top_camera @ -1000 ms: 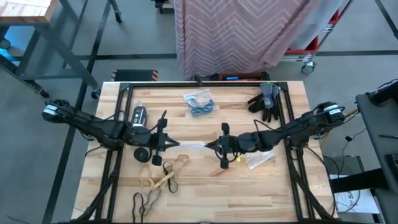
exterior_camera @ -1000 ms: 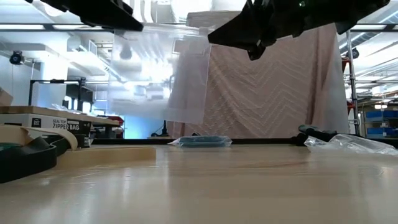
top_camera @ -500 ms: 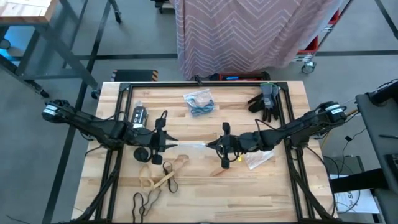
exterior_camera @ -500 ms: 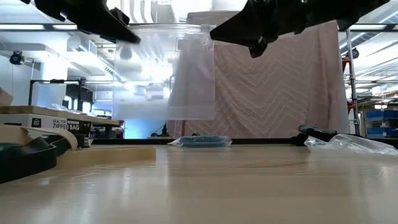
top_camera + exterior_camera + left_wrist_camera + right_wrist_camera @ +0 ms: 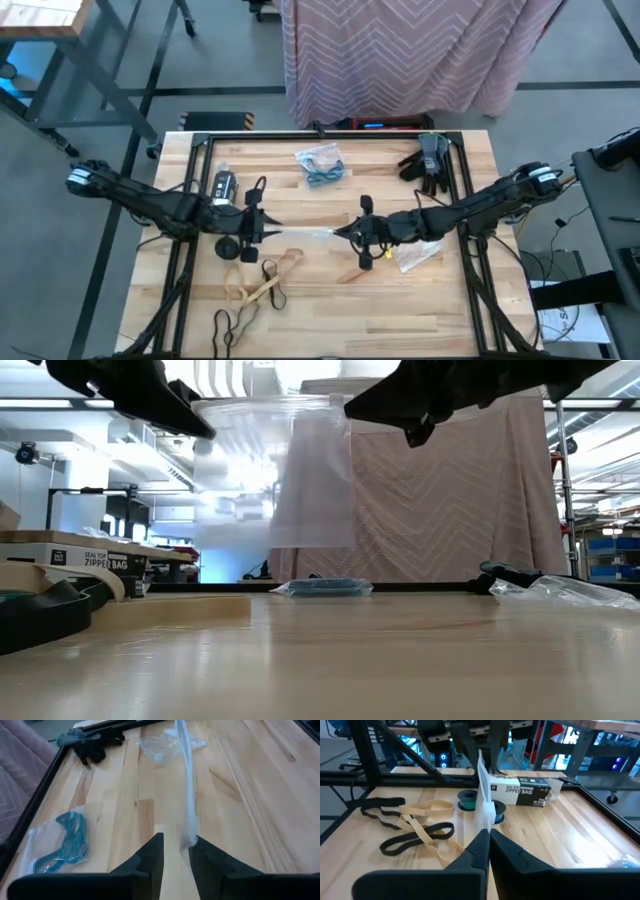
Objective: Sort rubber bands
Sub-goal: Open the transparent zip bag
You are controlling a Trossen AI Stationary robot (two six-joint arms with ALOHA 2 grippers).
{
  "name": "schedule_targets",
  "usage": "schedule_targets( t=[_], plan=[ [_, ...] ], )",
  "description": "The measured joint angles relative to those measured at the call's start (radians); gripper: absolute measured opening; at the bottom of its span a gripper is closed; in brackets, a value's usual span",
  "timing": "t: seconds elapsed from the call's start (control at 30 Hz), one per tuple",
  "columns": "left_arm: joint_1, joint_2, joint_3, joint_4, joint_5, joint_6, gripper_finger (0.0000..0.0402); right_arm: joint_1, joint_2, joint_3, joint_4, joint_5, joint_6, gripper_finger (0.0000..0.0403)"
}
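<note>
Both arms met over the table's point(image 5: 400, 310) middle, a clear plastic bag point(image 5: 275, 470) stretched between the two grippers, up off the wood. Right gripper point(image 5: 487, 836) was clenched on one edge of the bag, fingers pressed flat together w/ the film pinched between. Left gripper point(image 5: 176, 851) had its jaws slightly parted; the bag's other edge sat in the gap between the fingertips point(image 5: 153, 851), and it couldn't be told whether they pinched it or just bracketed it.

Rubber bands point(image 5: 262, 285), tan and black, lay loose on the wood below and just to the near side of the left jaws, w/ another black loop point(image 5: 232, 322) further toward the table's near edge. From the right wrist they showed just past the right jaws, beyond the bag's edge.

Blue bands sat in a second bag point(image 5: 320, 163) well apart from both jaws, toward the far edge. Dark gloves point(image 5: 427, 162) lay at the far right corner. A crumpled bag point(image 5: 415, 257) lay just beside the right jaws. A zipper-bag box point(image 5: 527, 791) and tape rolls point(image 5: 468, 796) sat beside the left jaws.
</note>
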Motion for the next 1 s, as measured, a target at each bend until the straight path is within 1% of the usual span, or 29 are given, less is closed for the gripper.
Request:
schedule_targets(
  t=[0.2,0.37,0.43,0.6,0.77,1.0],
  plan=[
    [0.000,-0.042,0.000,-0.002,0.000,-0.014,0.0075,0.000,-0.016,0.000,-0.025,0.000,0.010,0.0000],
    [0.000,-0.042,0.000,-0.005,0.008,-0.039,0.0074,0.000,-0.016,0.000,-0.025,0.000,0.010,0.0000],
    [0.000,-0.035,0.000,-0.004,0.012,-0.038,0.0065,0.000,-0.016,0.000,-0.026,-0.001,0.010,0.0000],
    [0.000,-0.019,0.000,0.023,0.029,0.006,0.0008,0.000,-0.016,0.000,-0.026,-0.005,0.017,0.0000],
    [0.000,0.003,0.000,0.053,0.062,0.003,0.0003,0.000,-0.016,0.000,-0.026,-0.004,0.011,0.0000],
    [0.049,0.039,0.003,0.076,0.070,-0.083,0.0001,-0.002,0.033,0.032,-0.029,0.000,0.009,0.0000]
  ],
)
